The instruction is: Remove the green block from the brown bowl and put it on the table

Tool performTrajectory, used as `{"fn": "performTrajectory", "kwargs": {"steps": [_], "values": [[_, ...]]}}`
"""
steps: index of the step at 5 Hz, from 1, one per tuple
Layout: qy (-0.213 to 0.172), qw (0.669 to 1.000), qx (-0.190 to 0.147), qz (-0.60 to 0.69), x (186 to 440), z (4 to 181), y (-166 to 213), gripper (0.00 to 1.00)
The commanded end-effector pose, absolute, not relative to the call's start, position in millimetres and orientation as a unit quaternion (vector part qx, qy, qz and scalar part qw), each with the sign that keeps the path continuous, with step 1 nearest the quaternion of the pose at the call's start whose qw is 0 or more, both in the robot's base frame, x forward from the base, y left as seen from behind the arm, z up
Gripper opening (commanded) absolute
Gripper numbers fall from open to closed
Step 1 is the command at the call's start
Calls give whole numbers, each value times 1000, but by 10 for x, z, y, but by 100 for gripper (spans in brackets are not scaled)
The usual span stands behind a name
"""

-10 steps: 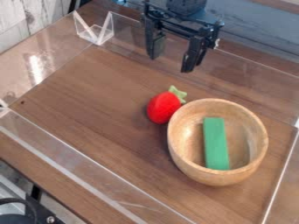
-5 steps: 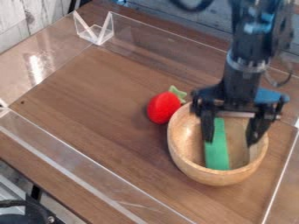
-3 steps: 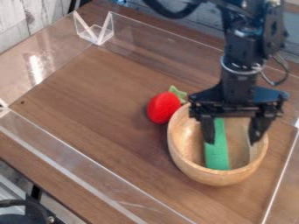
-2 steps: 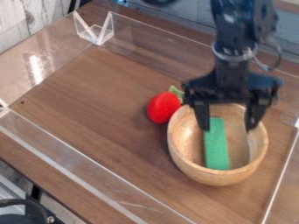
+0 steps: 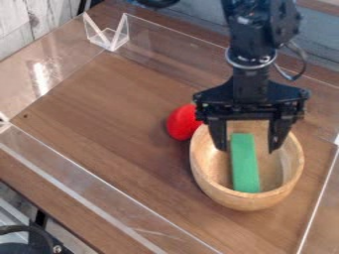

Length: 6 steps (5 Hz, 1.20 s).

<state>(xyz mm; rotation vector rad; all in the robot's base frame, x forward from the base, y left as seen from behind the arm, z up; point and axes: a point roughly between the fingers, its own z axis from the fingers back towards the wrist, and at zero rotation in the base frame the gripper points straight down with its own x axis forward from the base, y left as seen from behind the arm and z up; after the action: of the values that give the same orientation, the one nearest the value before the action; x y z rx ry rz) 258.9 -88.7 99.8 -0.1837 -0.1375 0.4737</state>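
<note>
Green block lies in the brown bowl, long side running roughly from the bowl's far side toward the near side, w/ most of its top face in view. Bowl sits on the table, near the right edge of the view. Its inside shows bare wood grain on both sides of the block; the rim is thick & light brown.

Black gripper hangs over the far part of the bowl, pointing down. Its jaws are wide open, one finger on each side of the block's far end as seen from the cam, w/ nothing held. Can't tell exact height of the fingertips vs. the block, nor whether either one touches the bowl. The gripper body hides the far rim.

Red strawberry toy is on the table just beside the bowl, on its left in the view, partly hidden behind the gripper. Can't tell if toy & bowl touch.

Clear plastic wall runs diagonally along the near-left edge of the table. Small clear plastic bracket stands up at the far-left corner. Some black cabling shows at bottom left, outside the wall, partly cut off by the frame.
</note>
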Motion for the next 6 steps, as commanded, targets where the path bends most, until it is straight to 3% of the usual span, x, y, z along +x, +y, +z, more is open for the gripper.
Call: {"fn": "performTrajectory", "kwargs": {"steps": [1, 2, 4, 6], "values": [[-91, 967, -103, 214, 2524, 1115, -976, 100], [-96, 970, -108, 197, 2469, 1120, -1032, 100], [-112, 968, -109, 198, 2617, 1156, -1046, 100], [-111, 973, -104, 175, 2576, 1067, -975, 100]]}}
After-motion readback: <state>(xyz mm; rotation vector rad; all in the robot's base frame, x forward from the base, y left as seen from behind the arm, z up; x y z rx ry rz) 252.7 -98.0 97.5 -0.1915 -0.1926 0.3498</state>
